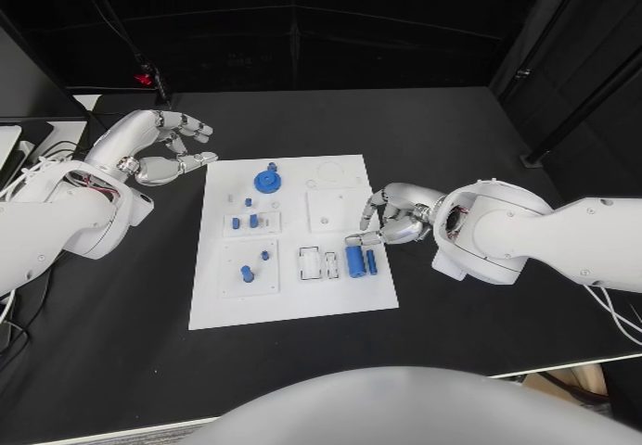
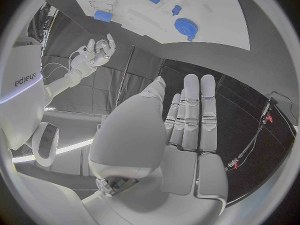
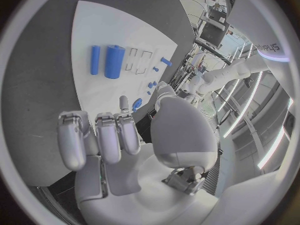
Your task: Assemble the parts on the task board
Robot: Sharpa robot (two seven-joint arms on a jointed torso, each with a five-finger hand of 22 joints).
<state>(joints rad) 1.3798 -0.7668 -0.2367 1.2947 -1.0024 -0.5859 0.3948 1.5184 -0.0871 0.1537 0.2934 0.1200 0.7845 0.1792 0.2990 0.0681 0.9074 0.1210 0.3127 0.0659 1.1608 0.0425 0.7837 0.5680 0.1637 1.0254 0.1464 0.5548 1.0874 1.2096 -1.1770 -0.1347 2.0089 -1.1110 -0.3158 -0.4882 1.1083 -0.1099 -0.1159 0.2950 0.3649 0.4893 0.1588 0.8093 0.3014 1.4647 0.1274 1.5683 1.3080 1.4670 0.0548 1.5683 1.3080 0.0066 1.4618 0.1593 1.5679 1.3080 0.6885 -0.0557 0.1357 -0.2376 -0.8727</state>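
Black table (image 1: 442, 130): bears one white task board (image 1: 341, 287), set lengthwise in the middle of the table between the two arms.

Task board, far end: round blue part (image 1: 268, 179) with a small knob on top, near the board's far left corner; beside it a pale ring outline in the board surface. In the left wrist view the same round blue part (image 2: 185, 28) shows on the white board (image 2: 219, 15).

Task board, left column: two raised white squares. The farther one carries small blue parts (image 1: 250, 221); the nearer one carries a short blue peg (image 1: 246, 273) and a smaller blue piece just beyond it.

Task board, right column: a plain white square at mid-board; nearer the robot, a thick blue cylinder (image 1: 354, 260) lying flat with a thin blue rod (image 1: 371, 261) just beside it, both lengthwise; two outlined rectangular slots lie to their left. The right wrist view gives the same pair, cylinder (image 3: 113, 61) and rod (image 3: 94, 60), side by side on the board.

Left hand (image 1: 163, 148): raised beyond the board's far left corner, off the board, fingers extended and a little apart, holding nothing; the left wrist view shows its fingers (image 2: 192, 115) straight and together, nothing in the palm.

Right hand (image 1: 388, 215): at the board's right edge, just beyond the thick blue cylinder, fingers curled inward; the right wrist view shows the fingers (image 3: 100, 135) bent with nothing between them
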